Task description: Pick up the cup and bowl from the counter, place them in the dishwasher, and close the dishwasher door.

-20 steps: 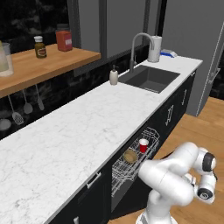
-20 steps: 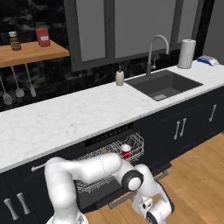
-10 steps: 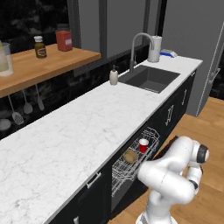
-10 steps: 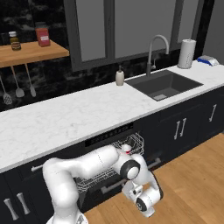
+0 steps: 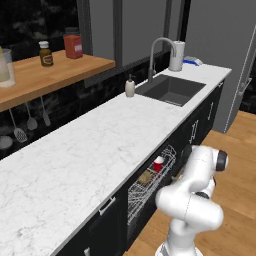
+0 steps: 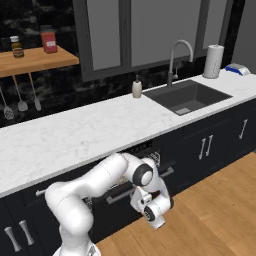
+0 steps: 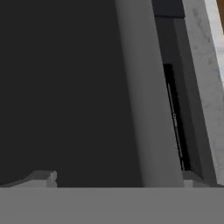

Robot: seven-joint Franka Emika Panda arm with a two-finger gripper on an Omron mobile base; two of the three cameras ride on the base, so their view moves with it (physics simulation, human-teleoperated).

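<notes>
The robot's own arm hides part of the dishwasher door [image 6: 127,192] in the right base view; much of its dark front and a stretch of its silver bar handle [image 6: 167,172] show. In the left base view the bowl [image 5: 146,178] is too small to make out its shape, and the cup [image 5: 158,163] shows as a red speck among the wire racks [image 5: 142,192]. The jaws are parted.

text: none legible | labels: none readable | numbers: none
</notes>
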